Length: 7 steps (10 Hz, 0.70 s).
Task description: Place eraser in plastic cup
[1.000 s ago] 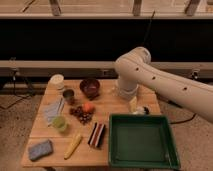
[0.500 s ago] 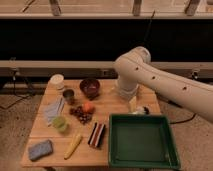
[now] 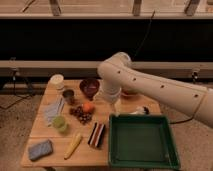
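A wooden table (image 3: 44, 134) stands in front of a dark wall crossed by horizontal rails. The eraser (image 3: 96, 135) lies flat near the front edge of the table, with its stripes running front to back, just beside the left wall of the green tray (image 3: 143, 156). It is not held. A yellow stick (image 3: 73, 145) lies at an angle just left of the eraser, and a blue-grey sponge (image 3: 40, 149) occupies the front left corner. The plastic cup (image 3: 60, 122) stands upright to the left of and behind the eraser, apart from it, next to a folded grey-blue cloth (image 3: 52, 109). Behind the eraser are a cluster of dark fruit (image 3: 80, 114) and an orange fruit (image 3: 88, 107). Further back stand a dark grey cup (image 3: 68, 95), a dark red bowl (image 3: 90, 87) and a white round container (image 3: 57, 80). The robot arm (image 3: 155, 87) enters from the right and bends down over the rear middle of the table. The gripper (image 3: 116, 106) points down to the right of the orange fruit, behind the far left corner of the tray and well apart from the eraser. Its jaws are spread and it grasps nothing.
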Each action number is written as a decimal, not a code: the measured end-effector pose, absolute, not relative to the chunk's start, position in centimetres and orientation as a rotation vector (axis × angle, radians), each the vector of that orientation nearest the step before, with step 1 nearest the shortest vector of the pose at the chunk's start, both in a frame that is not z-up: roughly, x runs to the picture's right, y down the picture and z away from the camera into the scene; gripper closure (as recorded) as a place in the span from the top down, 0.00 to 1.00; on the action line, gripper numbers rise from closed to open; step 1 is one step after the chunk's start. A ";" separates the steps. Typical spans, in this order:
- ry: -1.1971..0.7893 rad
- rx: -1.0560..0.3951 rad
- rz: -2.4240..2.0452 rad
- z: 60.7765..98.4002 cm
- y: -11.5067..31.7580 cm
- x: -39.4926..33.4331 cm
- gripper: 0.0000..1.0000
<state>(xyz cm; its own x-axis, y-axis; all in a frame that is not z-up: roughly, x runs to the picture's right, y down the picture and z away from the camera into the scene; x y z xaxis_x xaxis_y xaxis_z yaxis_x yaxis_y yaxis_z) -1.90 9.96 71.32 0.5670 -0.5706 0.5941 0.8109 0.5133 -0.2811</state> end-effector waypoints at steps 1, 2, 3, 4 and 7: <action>-0.495 -0.581 -0.890 71.9 10.8 -4.4 0.80; -0.531 -0.584 -0.915 72.8 12.0 -6.9 0.80; -0.556 -0.590 -0.935 73.8 13.3 -8.7 0.80; -0.578 -0.599 -0.952 75.0 14.8 -10.0 0.80; -0.600 -0.630 -0.973 77.1 17.7 -10.9 0.80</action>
<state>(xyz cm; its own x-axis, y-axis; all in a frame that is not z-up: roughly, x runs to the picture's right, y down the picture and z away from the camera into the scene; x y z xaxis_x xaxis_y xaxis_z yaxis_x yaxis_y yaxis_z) -10.92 17.72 77.07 0.4347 -0.5558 0.7086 0.8828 0.4186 -0.2132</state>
